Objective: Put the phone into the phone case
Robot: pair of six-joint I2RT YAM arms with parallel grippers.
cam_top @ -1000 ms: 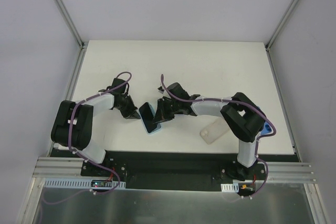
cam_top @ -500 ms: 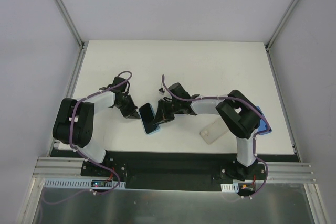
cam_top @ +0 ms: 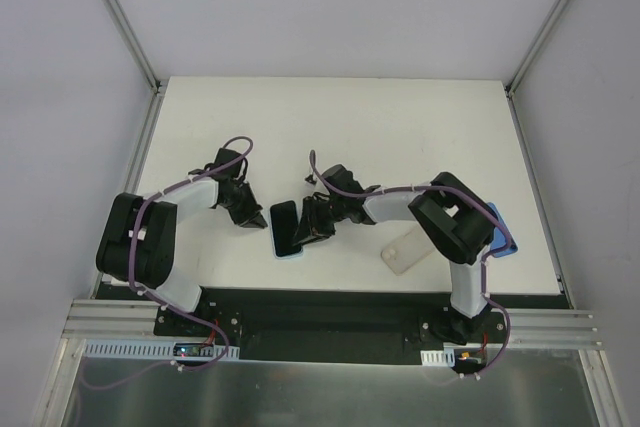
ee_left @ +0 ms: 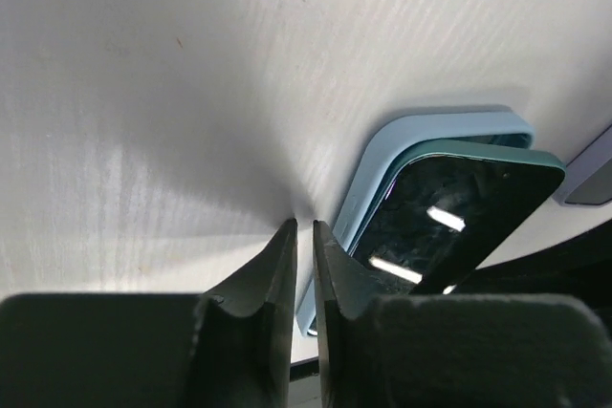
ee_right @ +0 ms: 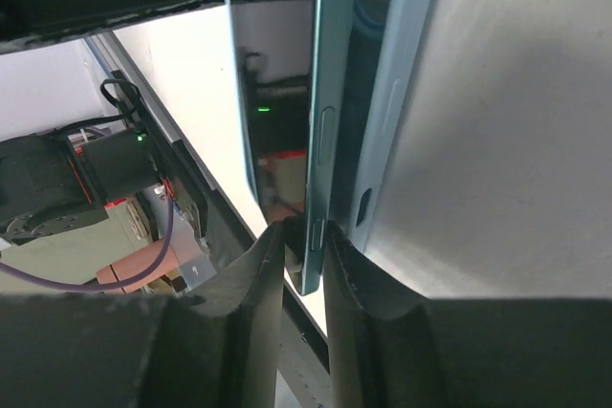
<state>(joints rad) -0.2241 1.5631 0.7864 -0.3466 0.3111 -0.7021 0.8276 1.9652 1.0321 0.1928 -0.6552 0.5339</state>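
Note:
The dark phone [cam_top: 284, 226] lies tilted over the light blue phone case [cam_top: 291, 256] near the table's front middle. My right gripper [cam_top: 311, 226] is shut on the phone's right long edge. In the right wrist view its fingers [ee_right: 268, 265] pinch the teal phone edge [ee_right: 330, 93], raised off the case [ee_right: 411, 64]. My left gripper [cam_top: 256, 217] is shut and empty, its tips on the table beside the case's left edge. The left wrist view shows its gripper [ee_left: 304, 226] next to the case [ee_left: 378, 179], with the phone [ee_left: 459, 212] resting in it at an angle.
A clear, pale phone case [cam_top: 405, 249] lies on the table to the right of the phone. A blue object [cam_top: 505, 239] sits behind the right arm near the right edge. The table's dark front edge [cam_top: 350, 299] runs close below the case.
The right gripper has moved slightly down with the phone, turning it straighter over the blue case. The left gripper has stayed by the case's left edge.

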